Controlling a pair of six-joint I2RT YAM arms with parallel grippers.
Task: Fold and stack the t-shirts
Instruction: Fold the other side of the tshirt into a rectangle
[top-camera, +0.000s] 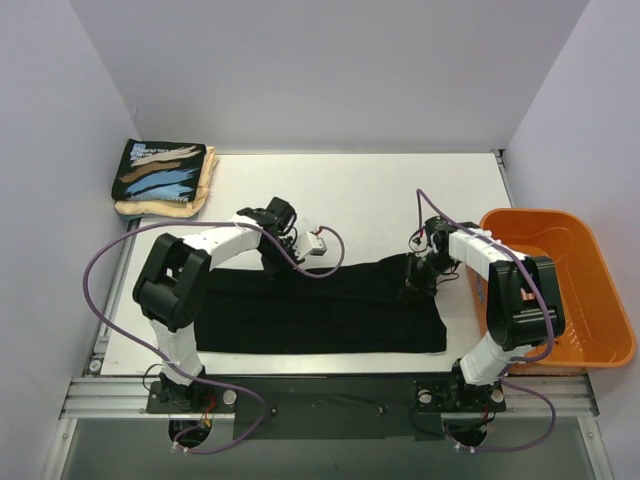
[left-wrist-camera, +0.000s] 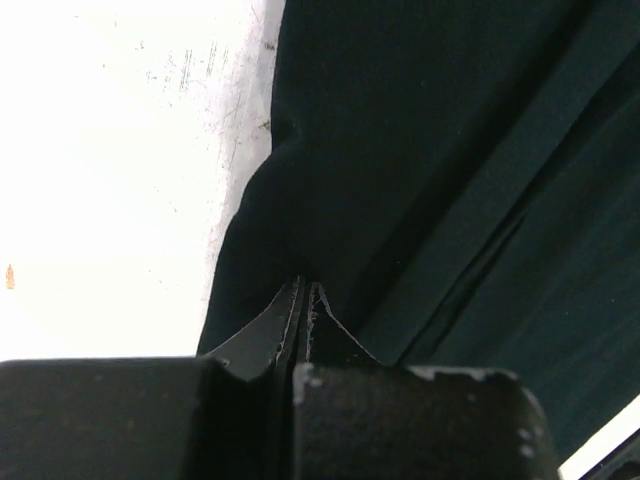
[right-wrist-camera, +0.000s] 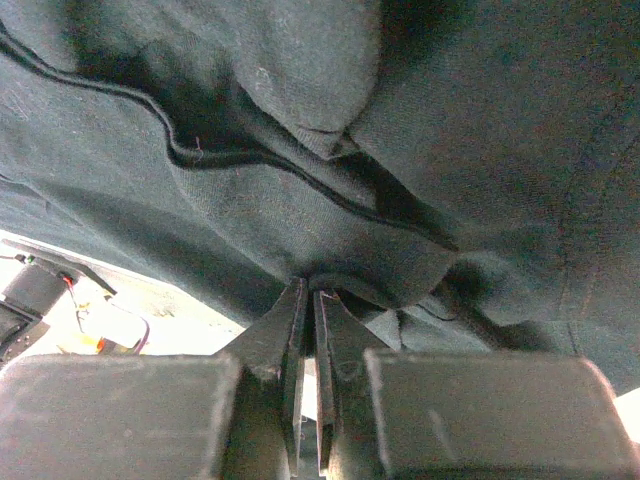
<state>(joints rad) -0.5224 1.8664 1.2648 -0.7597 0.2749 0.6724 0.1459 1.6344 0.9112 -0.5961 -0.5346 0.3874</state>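
Plain black t-shirt (top-camera: 320, 310): light, limp cloth lying across the near half of the counter (top-camera: 380, 200). Left end effector (left-wrist-camera: 305, 290) and right end effector (right-wrist-camera: 312, 290) are each pinched shut on the shirt's far edge, at its 11 and 2 o'clock. There is open room toward 12. The folded stack (top-camera: 160, 175) sits at 10 and the basket (top-camera: 545, 215) at 3.

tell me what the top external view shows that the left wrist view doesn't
Only top external: the printed t-shirt folded on the cream t-shirt at the far left corner of the table, the orange basket on the right, and the whole black t-shirt spread out, with both arms at its far edge. Only left wrist: the left jaws shut tight on the shirt's edge, cloth puckering at the pinch. Both: the black t-shirt and the white table.
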